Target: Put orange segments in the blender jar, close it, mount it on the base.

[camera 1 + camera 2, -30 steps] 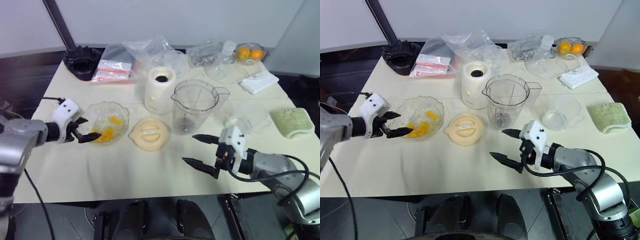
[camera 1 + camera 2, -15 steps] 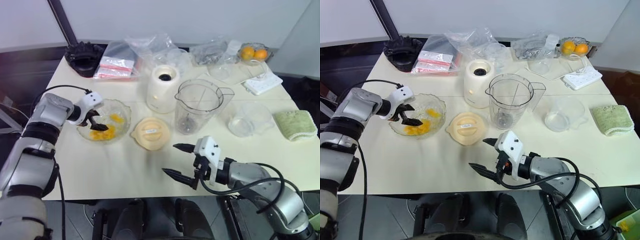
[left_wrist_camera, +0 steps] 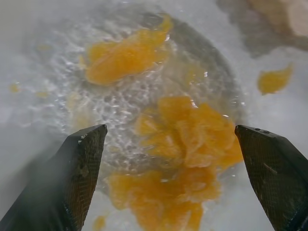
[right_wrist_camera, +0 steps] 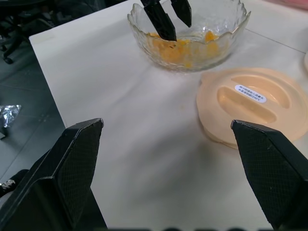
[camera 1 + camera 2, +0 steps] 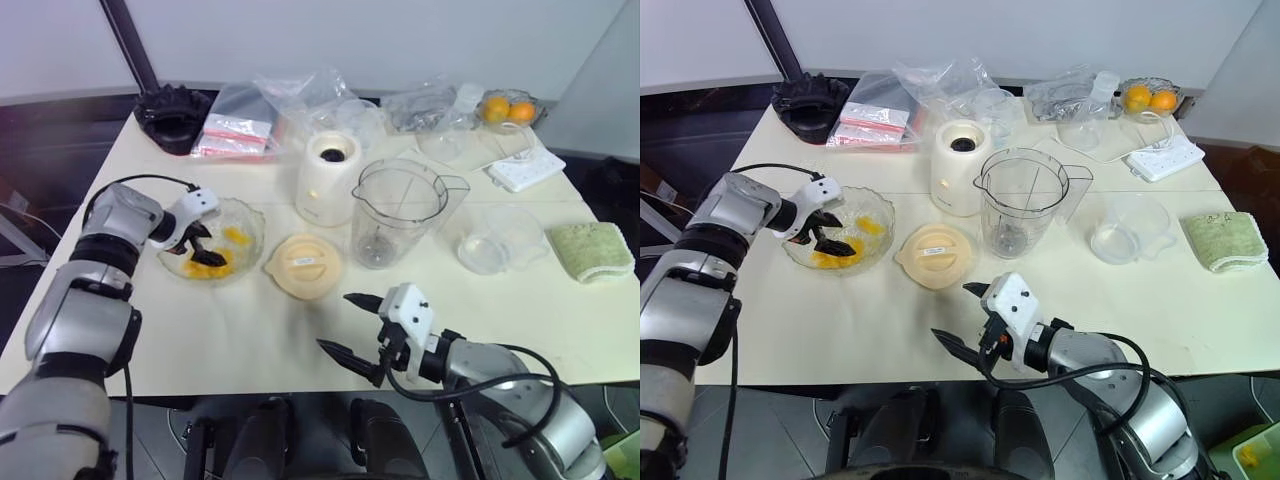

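Left pincer [image 5: 203, 250] spread wide, tips down in glass bowl [image 5: 247, 222] over orange segments [image 3: 185, 139]; right pincer [image 5: 352, 325] wide, empty, above surface [image 5: 200, 330] front; blender jar [image 5: 395, 212] upright beside base [image 5: 327, 177]; lid [image 5: 303, 266] flat.

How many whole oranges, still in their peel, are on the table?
2. Both whole oranges sit side by side in a small clear dish at the table's far right corner. More could be hidden behind the plastic bags.
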### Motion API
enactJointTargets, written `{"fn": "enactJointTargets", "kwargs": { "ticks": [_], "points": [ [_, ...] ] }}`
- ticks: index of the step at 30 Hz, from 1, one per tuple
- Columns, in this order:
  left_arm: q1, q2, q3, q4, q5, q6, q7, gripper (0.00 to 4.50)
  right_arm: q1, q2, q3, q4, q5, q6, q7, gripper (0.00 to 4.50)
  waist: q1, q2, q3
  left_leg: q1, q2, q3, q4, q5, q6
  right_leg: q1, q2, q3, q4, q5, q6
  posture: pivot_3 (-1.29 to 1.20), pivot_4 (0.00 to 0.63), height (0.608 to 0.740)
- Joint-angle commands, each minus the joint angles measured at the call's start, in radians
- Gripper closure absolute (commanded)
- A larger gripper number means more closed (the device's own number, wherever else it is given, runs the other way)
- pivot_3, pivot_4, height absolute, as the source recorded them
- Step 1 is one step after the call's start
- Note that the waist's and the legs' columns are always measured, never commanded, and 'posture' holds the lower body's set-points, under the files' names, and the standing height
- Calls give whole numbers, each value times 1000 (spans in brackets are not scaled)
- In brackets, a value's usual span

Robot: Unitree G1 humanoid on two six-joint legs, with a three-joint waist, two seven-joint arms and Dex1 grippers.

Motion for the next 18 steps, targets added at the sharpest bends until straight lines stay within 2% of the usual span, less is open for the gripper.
{"fn": "enactJointTargets", "kwargs": {
  "ticks": [1,6,7,9,13,16,18],
  "points": [
    [28,16,-1,-31,31,-10,3,49,2,2,-2,-13,-13,-37,7,0,-2,0,0,0,0,0,0,0,0,0,0,0,0,0,0,0,150,740],
    [57,3,11,-50,40,8,10,49,-4,17,10,-5,-29,-47,1,0,1,0,0,0,0,0,1,0,0,0,0,0,1,0,0,0,150,740],
    [61,0,11,-52,43,9,12,288,-6,19,13,-5,-32,-46,0,0,2,0,0,0,0,-1,1,0,0,1,0,0,1,0,0,0,150,740],
    [67,-3,11,-53,47,8,16,855,-11,24,15,-6,-35,-42,-2,0,1,0,0,0,0,-1,2,0,0,1,0,0,1,0,0,0,150,740],
    [72,-15,11,-46,52,1,29,2819,-17,28,8,-9,-37,-36,-1,0,1,0,0,0,0,-1,2,0,0,1,0,0,1,0,0,0,150,740],
    [72,-24,14,-34,54,-7,45,4473,-21,30,8,-7,-38,-33,-3,0,1,0,0,0,0,-1,2,0,1,1,0,0,2,0,0,0,150,740],
    [73,-25,24,-30,52,-16,68,4473,-17,32,11,-8,-41,-35,-6,0,1,0,0,1,0,-1,2,0,1,2,0,0,2,0,0,0,150,740]
  ]
}}
